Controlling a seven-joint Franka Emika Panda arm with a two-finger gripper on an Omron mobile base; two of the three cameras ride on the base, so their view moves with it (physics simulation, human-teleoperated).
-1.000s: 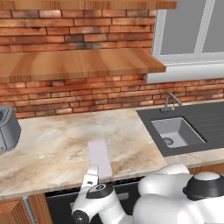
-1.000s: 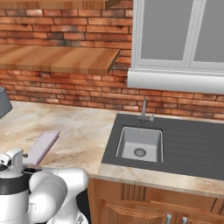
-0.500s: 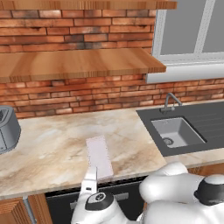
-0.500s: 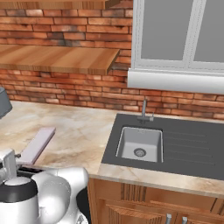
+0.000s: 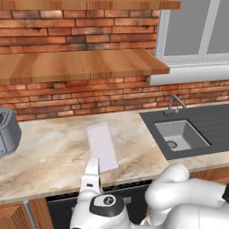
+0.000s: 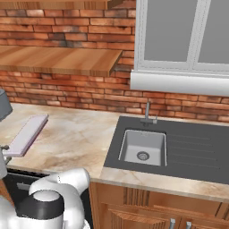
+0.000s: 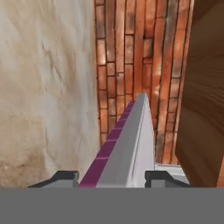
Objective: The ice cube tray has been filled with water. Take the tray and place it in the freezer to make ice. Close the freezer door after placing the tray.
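Ice cube tray [image 5: 102, 146] pinched at one short end, over the counter [image 5: 49, 152].
Gripper [image 7: 112, 176] jaws well apart around its near edge; tilting on the swing could spill water left of the sink [image 5: 181, 134].

Base views flanking; hand view close.

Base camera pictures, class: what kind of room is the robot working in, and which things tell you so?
Most likely a home kitchen. A marble-look counter runs along a red brick wall, a dark sink with a tap sits under a window, and a grey toaster stands at the counter's end.
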